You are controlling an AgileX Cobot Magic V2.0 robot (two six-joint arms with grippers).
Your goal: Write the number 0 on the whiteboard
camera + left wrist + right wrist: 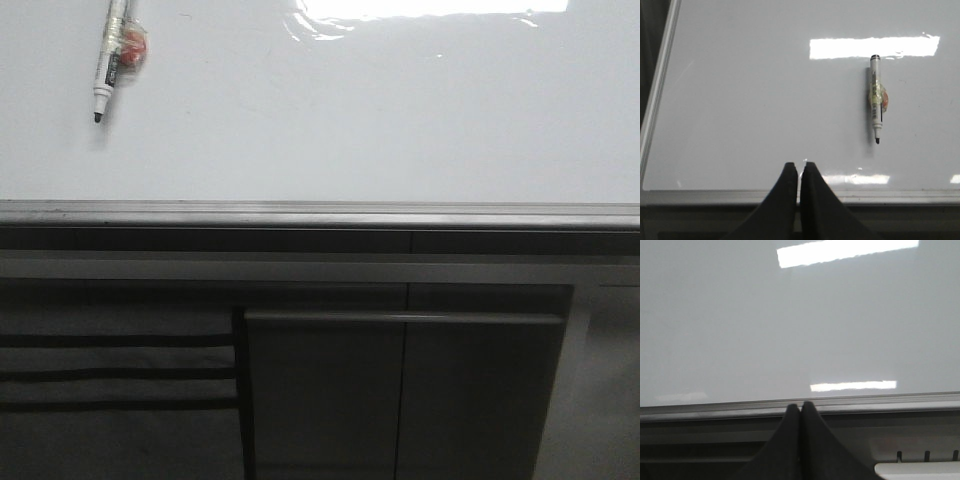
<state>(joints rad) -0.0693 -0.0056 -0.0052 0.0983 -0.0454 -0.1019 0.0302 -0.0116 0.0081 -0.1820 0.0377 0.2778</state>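
We see the whiteboard point(330, 120) filling the upper half of the front view, glossy white, with a bright glare patch at the top right of that frame. Its grey edge rail point(320, 212) runs straight across the middle, and dark grey cabinet panels point(400, 390) fill the lower half. A marker point(110, 60) lies on the board in the upper left of the front frame, uncapped tip pointing down the frame, its top end cut off by the frame edge; something reddish is taped to its barrel, too small for us to make out. We find no drawn stroke on the board in any view. The left gripper point(801, 172) and the right gripper point(800, 412) each show fingers pressed together, holding nothing, at the rail. The marker lies well apart from the left gripper.
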